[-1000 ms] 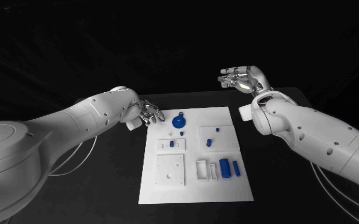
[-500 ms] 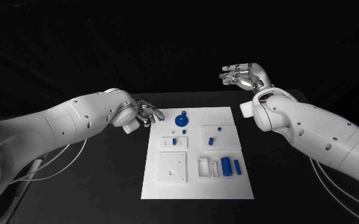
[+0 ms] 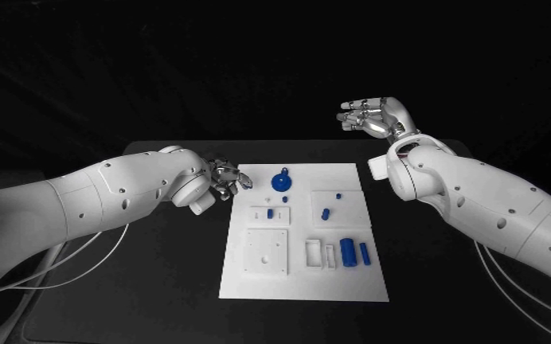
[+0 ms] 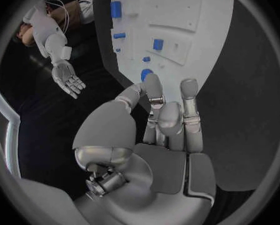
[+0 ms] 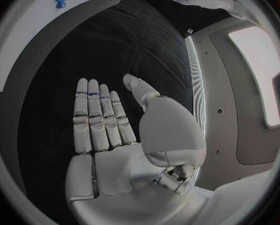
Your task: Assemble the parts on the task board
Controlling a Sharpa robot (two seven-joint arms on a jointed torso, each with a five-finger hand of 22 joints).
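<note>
The task board (image 3: 304, 280) lies flat in the middle of the black surface (image 3: 138, 280), with its long side running away from the robot; it is the landmark for all the rest. On the board, near its far edge, lies a round blue part (image 3: 283, 182) with a small stem; a little nearer than it, two small blue pieces (image 3: 270, 213) sit at a white raised block on the left half of the board, and a short blue piece (image 3: 325, 215) lies on the right half beside a tiny blue dot (image 3: 340, 197). Nearer again, on the right half, a thick blue cylinder (image 3: 347, 252) and a thinner blue pin (image 3: 365, 255) lie side by side, just beside a white frame-like block (image 3: 314, 255); on the left half there is a white square plate (image 3: 265, 256).

The left hand (image 3: 225, 179) hovers at the far left corner of the board, just beside the edge; its thumb and forefinger are closed in a pinch, and it most likely holds a small piece; the wrist view shows the fingertips (image 4: 153, 80) over the board's edge, close to the round blue part. The right hand (image 3: 372, 120) is raised well beyond the far right corner of the board, away from all parts; its palm is flat, the fingers (image 5: 99, 117) straight and together, the thumb apart, and nothing is in it.
</note>
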